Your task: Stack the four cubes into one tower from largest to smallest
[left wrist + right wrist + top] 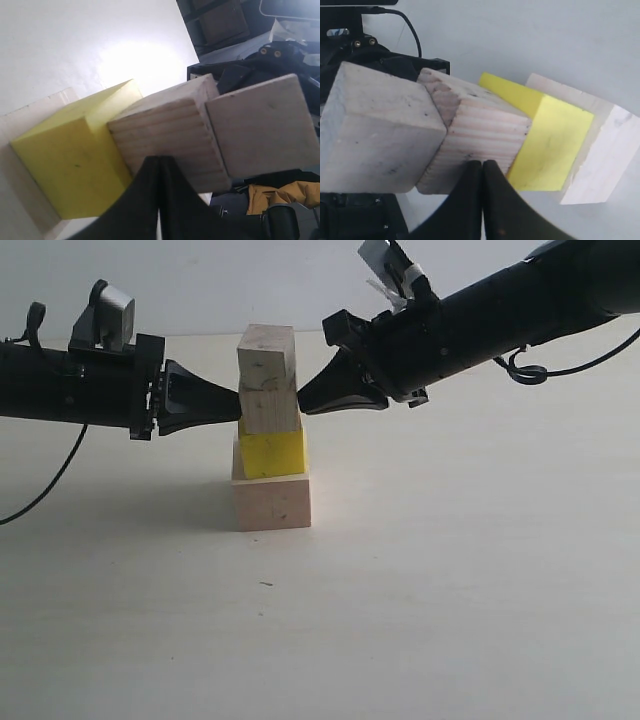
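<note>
The four-cube tower [270, 430] of pale wood and yellow is standing on the desk [450, 590]. The left gripper [234, 409] at 9 o'clock and the right gripper [303, 404] at 3 o'clock, fingers [145, 200] closed and empty, are touching it. Uneven pushing is risking a topple.

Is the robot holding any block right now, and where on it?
Nothing is gripped. The left end effector and right end effector are both shut, tips against opposite sides of the second block from the top.

Pale table [450, 620]; large pale wood cube [272, 502] on it
</note>
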